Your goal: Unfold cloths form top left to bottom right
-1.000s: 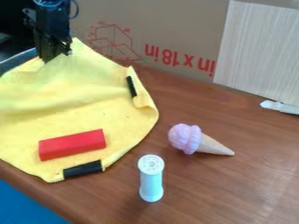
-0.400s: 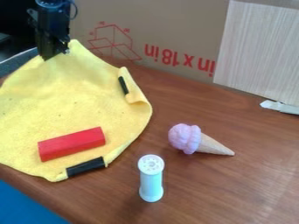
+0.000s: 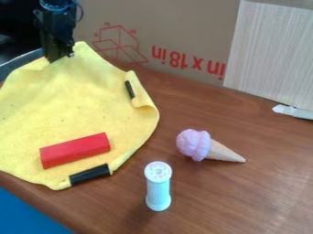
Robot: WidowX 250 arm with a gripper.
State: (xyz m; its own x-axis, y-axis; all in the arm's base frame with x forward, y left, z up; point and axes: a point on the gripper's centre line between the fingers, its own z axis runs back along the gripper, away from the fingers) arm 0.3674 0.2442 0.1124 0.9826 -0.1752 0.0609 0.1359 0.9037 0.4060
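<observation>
At the upper left of the camera view, the black gripper (image 3: 59,58) hangs over the top edge of the yellow cloth (image 3: 67,100), which is raised in a peak there. Whether its tips hold the fabric is hard to make out. The cloth is spread over the table's left part, with its right corner folded over near a small black clip (image 3: 129,89). A second black clip (image 3: 90,174) sits on the lower edge. On the lower part of the cloth rests a red block (image 3: 75,150).
Right of the cloth lie a toy ice cream cone (image 3: 207,146) and an upright pale blue spool of thread with a white top (image 3: 158,186). A cardboard wall (image 3: 165,27) stands behind, with a white-tipped tool (image 3: 293,111) by the wooden panel (image 3: 272,55).
The cloth has slid slightly to the left on its right side and lies flatter in the middle. Its lower clip has shifted slightly up and right. The gripper has moved slightly right.
</observation>
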